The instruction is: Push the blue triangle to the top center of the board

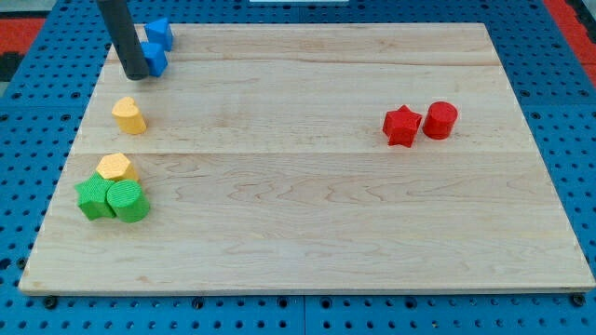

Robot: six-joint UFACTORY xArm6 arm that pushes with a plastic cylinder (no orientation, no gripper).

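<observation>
My tip (135, 73) stands near the board's top left corner, touching the left side of a blue block (155, 59) whose shape I cannot make out, as the rod hides part of it. A second blue block (159, 33), of triangular shape, sits just above it at the board's top edge. The upper one of the two is the triangle.
A yellow block (129, 115) lies below my tip. A yellow hexagon (115, 167), a green star (92, 198) and a green cylinder (127, 201) cluster at the left edge. A red star (401, 126) and a red cylinder (440, 120) sit on the right.
</observation>
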